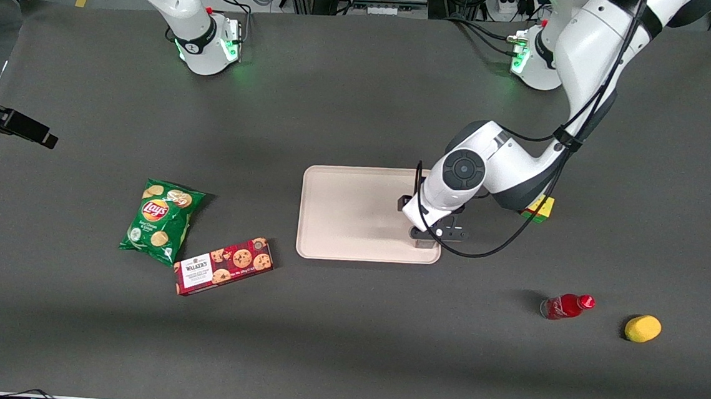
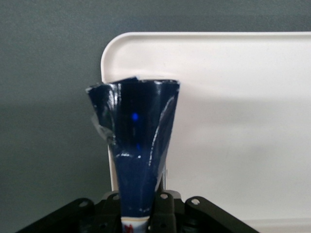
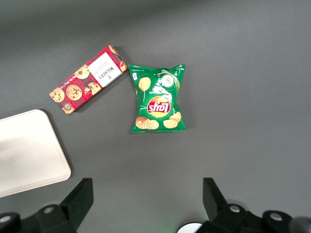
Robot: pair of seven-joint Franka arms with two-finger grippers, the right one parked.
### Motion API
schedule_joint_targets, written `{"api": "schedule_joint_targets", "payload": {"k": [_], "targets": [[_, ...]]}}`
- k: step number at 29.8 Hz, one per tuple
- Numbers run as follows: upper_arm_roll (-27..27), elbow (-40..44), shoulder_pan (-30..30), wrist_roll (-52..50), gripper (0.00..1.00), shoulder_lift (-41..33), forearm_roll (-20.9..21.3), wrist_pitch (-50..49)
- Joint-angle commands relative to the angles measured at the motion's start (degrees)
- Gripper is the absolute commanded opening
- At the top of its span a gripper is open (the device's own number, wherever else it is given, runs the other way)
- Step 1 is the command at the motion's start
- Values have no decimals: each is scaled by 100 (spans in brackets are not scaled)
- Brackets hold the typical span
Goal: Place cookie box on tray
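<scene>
The cookie box is being pinched between the jaws of the left arm's gripper, which is hanging over the tray at its corner nearest the front camera and the working arm's end, right of centre in the front frame. In that frame the box is almost wholly hidden under the wrist. In the wrist view only its glossy navy face is showing, its end crumpled, its other end cut off, and no writing is readable. A yellow-green block is peeking out from under the arm, mostly hidden. On the table, lower left of the front frame, a red tartan box is reading "Walkers" and a green bag "Lay's". At lower right are lying a red bottle, its label too small to read, and a yellow lemon-like thing.
</scene>
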Motion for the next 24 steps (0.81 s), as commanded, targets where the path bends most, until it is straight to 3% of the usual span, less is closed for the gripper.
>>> {"api": "schedule_joint_targets", "payload": {"k": [1,12,21,24], "targets": [[4,364,17,514,100,-280,47,-562],[82,1155,61,1814,100,-1632,-648,-2557],[1145,2025,44,3441,100,-2653,-1263,-4121],[1514,2140,44,3854,100,-2942,-1299,-4430]]}}
